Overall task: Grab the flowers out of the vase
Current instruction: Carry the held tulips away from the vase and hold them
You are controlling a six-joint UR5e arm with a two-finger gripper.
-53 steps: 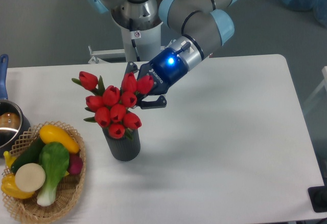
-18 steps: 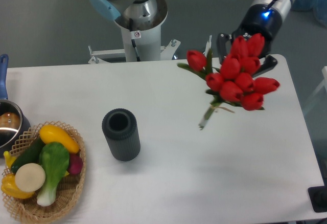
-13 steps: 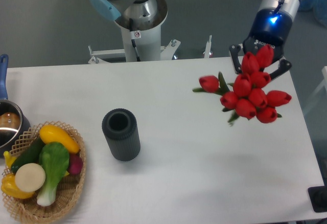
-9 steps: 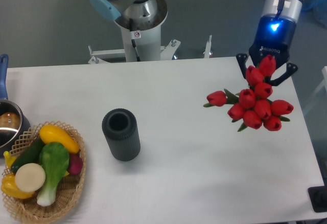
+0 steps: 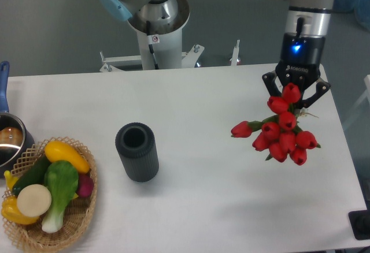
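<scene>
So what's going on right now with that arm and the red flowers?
Gripper shut on the flowers, held over the table's right side. Vase empty, standing well to the left. Nothing in the way near the bunch.

White worktop (image 5: pixel 219 207) with rounded corners, seen from above. Standing directly on it: an upright dark grey ribbed vase (image 5: pixel 137 152), mouth open, left of centre; a wicker basket (image 5: pixel 87 207) of vegetables at the front left corner, near the vase but apart from it; and a metal pot (image 5: pixel 10 140) with a blue handle at the left edge, just behind the basket and cut off by the frame.
</scene>
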